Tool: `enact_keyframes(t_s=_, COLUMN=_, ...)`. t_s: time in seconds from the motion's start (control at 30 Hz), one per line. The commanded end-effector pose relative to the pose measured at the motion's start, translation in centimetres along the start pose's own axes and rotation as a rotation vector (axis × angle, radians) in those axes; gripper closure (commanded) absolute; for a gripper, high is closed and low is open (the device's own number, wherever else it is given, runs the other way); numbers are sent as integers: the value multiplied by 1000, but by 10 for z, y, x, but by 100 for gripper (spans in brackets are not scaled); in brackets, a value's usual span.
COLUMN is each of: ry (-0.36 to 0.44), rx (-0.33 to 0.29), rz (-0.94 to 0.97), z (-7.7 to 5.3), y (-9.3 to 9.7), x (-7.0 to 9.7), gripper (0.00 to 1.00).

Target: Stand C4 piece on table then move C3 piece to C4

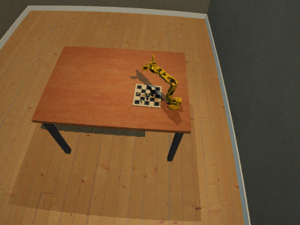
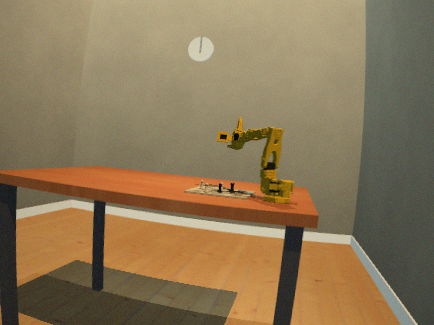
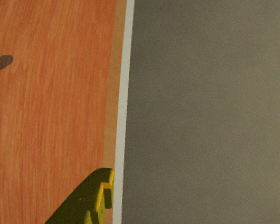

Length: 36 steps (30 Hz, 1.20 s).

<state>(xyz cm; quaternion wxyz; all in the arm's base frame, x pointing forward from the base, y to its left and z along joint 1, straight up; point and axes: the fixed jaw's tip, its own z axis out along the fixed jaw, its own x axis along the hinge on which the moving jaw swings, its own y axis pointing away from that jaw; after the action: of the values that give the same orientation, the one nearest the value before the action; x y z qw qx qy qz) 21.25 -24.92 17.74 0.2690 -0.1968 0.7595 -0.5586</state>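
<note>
A small chessboard lies on the wooden table next to the arm's base; it also shows in the exterior view. A few small pieces stand on it, dark ones and a light one; their squares are too small to read. My yellow arm is raised high, and my gripper is held in the air beyond the board's far side, well above the table. It is open and holds nothing. In the wrist view only a yellow jaw shows against the table top, with floor and wall beyond.
The table is large, with the board and arm near its right front corner. The right table edge is close behind the arm's base. A grey wall stands to the right of the table.
</note>
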Motion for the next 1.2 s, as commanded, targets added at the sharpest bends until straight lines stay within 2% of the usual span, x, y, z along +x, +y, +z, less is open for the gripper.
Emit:
enact_keyframes(t_s=0.0, ry=-53, rx=-32, rz=74, z=-17, y=0, x=-20, gripper=10)
enact_keyframes(t_s=0.07, ry=-89, rx=-64, rz=132, z=-29, y=3, x=-33, gripper=13)
enact_keyframes(t_s=0.17, ry=-108, rx=-82, rz=163, z=-35, y=4, x=-40, gripper=15)
enact_keyframes(t_s=0.2, ry=-127, rx=-101, rz=194, z=-42, y=6, x=-47, gripper=16)
enact_keyframes(t_s=0.23, ry=-127, rx=-101, rz=194, z=-42, y=6, x=-47, gripper=16)
enact_keyframes(t_s=0.27, ry=-145, rx=-122, rz=226, z=-50, y=8, x=-53, gripper=18)
enact_keyframes(t_s=0.3, ry=-145, rx=-122, rz=226, z=-50, y=8, x=-53, gripper=18)
enact_keyframes(t_s=0.33, ry=-164, rx=-145, rz=259, z=-58, y=10, x=-60, gripper=19)
enact_keyframes(t_s=0.4, ry=-164, rx=-145, rz=259, z=-58, y=10, x=-60, gripper=19)
enact_keyframes(t_s=0.47, ry=-199, rx=-194, rz=326, z=-74, y=16, x=-71, gripper=23)
enact_keyframes(t_s=0.53, ry=-199, rx=-194, rz=326, z=-74, y=16, x=-71, gripper=23)
enact_keyframes(t_s=0.57, ry=-215, rx=-221, rz=360, z=-83, y=19, x=-77, gripper=25)
enact_keyframes(t_s=0.6, ry=-215, rx=-221, rz=360, z=-83, y=19, x=-77, gripper=25)
enact_keyframes(t_s=0.63, ry=-231, rx=-249, rz=393, z=-92, y=22, x=-81, gripper=26)
enact_keyframes(t_s=0.67, ry=-231, rx=-249, rz=393, z=-92, y=22, x=-81, gripper=26)
enact_keyframes(t_s=0.7, ry=-245, rx=-278, rz=426, z=-101, y=25, x=-86, gripper=28)
enact_keyframes(t_s=0.73, ry=-245, rx=-278, rz=426, z=-101, y=25, x=-86, gripper=28)
enact_keyframes(t_s=0.77, ry=-259, rx=-307, rz=459, z=-110, y=29, x=-89, gripper=30)
enact_keyframes(t_s=0.8, ry=-259, rx=-307, rz=459, z=-110, y=29, x=-89, gripper=30)
enact_keyframes(t_s=0.83, ry=-271, rx=-338, rz=491, z=-119, y=33, x=-92, gripper=32)
enact_keyframes(t_s=0.87, ry=-271, rx=-338, rz=491, z=-119, y=33, x=-92, gripper=32)
enact_keyframes(t_s=0.9, ry=-281, rx=-368, rz=523, z=-128, y=37, x=-95, gripper=34)
enact_keyframes(t_s=0.97, ry=-281, rx=-368, rz=523, z=-128, y=37, x=-95, gripper=34)
enact_keyframes(t_s=1.0, ry=-291, rx=-400, rz=553, z=-136, y=41, x=-97, gripper=35)
enact_keyframes(t_s=1.03, ry=-291, rx=-400, rz=553, z=-136, y=41, x=-97, gripper=35)
enact_keyframes(t_s=1.07, ry=-299, rx=-431, rz=582, z=-145, y=46, x=-99, gripper=37)
enact_keyframes(t_s=1.1, ry=-299, rx=-431, rz=582, z=-145, y=46, x=-99, gripper=37)
enact_keyframes(t_s=1.13, ry=-305, rx=-462, rz=611, z=-153, y=50, x=-100, gripper=39)
enact_keyframes(t_s=1.17, ry=-305, rx=-462, rz=611, z=-153, y=50, x=-100, gripper=39)
